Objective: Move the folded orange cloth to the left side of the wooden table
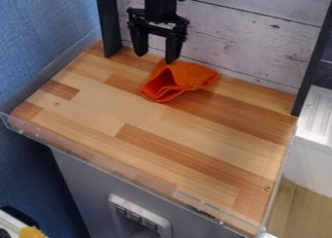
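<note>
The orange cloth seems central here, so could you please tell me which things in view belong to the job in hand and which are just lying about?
Part of the job:
- orange cloth, crumpled on the wooden top
- gripper, open at the cloth's back edge; contact unclear

Just lying about:
- yellow item, bottom left corner
- white ribbed surface, right edge

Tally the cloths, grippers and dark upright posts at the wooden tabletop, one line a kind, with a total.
Orange cloth: 1
Black gripper: 1
Dark upright posts: 2
Total: 4
</note>
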{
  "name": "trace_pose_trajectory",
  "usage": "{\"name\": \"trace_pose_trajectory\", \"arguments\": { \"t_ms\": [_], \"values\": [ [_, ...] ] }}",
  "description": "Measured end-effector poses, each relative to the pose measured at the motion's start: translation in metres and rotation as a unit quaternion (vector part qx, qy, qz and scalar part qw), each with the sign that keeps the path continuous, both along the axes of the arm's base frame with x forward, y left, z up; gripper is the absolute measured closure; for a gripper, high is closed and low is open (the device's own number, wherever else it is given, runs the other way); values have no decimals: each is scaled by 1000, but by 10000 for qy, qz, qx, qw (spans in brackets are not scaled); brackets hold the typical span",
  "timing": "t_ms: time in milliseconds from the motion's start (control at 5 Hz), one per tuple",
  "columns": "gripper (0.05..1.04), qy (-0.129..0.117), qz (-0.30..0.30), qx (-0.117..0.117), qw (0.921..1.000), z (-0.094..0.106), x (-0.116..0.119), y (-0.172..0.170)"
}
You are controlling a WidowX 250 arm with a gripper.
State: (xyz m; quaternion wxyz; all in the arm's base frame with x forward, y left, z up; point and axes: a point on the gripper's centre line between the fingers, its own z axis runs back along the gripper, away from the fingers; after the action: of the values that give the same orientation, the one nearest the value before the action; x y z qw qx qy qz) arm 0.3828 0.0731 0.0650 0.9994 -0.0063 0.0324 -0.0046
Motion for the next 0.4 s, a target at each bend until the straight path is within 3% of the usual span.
{"name": "trace_pose_trajectory", "arguments": {
  "t_ms": [400],
  "values": [
    [85,53,-744,-51,9972,-13,-6,-7]
  ]
}}
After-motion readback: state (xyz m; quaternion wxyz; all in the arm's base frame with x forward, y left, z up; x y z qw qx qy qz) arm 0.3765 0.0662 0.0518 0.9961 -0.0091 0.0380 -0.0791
